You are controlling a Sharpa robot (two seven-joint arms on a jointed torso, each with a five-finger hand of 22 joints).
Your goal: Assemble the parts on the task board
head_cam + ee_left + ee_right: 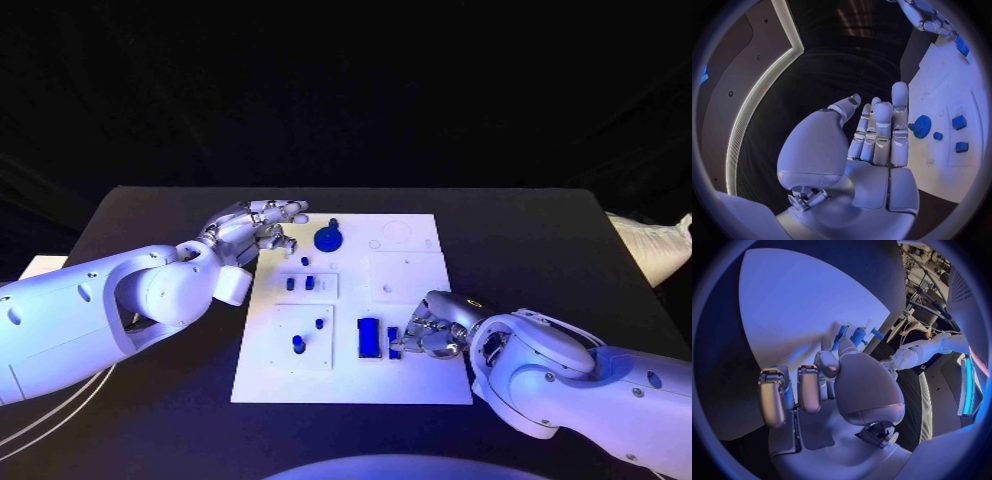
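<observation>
Nearest you, the task board (418, 385) lies mid-table. Going left to right: your left hand (257, 224) hovers at the board's far left corner, fingers straight and apart, holding nothing. Just beside it sits a blue gear (329, 239). Small blue parts (299, 343) stand in the recessed panels along the board's left side. Two blue blocks (369, 338) stand near the front edge, below your right hand (430, 332); the wider one is not in its grip, but whether it grips the narrow one you cannot tell.

black table (548, 230) against black drapes — a white sack (661, 243) at its edge.
</observation>
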